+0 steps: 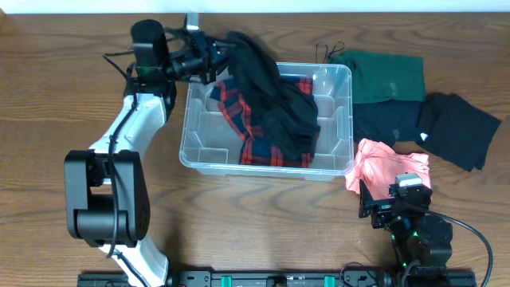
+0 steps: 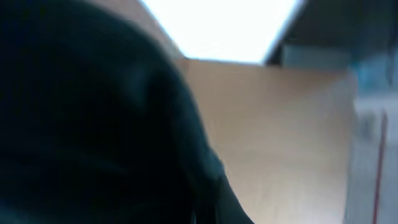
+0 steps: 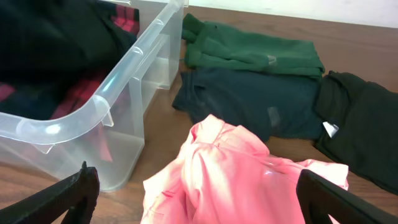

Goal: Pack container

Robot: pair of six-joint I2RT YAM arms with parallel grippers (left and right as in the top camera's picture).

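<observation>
My wooden desk fills the overhead view. The container, a clear plastic bin, sits at the middle of the desk, nearer the far edge. A big black garment drapes across its middle and spills over the far-left corner of its rim. Beneath it lies a red plaid garment, inside the bin.

Four garments lie outside on the desk, toward the right edge. A folded green garment lies just beside the bin near the far edge, with a dark navy garment touching its near side. A black garment lies to their right, and a crumpled pink garment lies by the bin's near-right corner.

My left gripper is at the bin's far-left corner, buried in the black cloth. Dark fabric blocks its wrist camera, so I cannot tell whether the fingers grip it. My right gripper hangs near the near edge, just above the pink garment, fingers spread wide and holding nothing.

I judge the packing under halfway: one garment in, one partly in, four to go
</observation>
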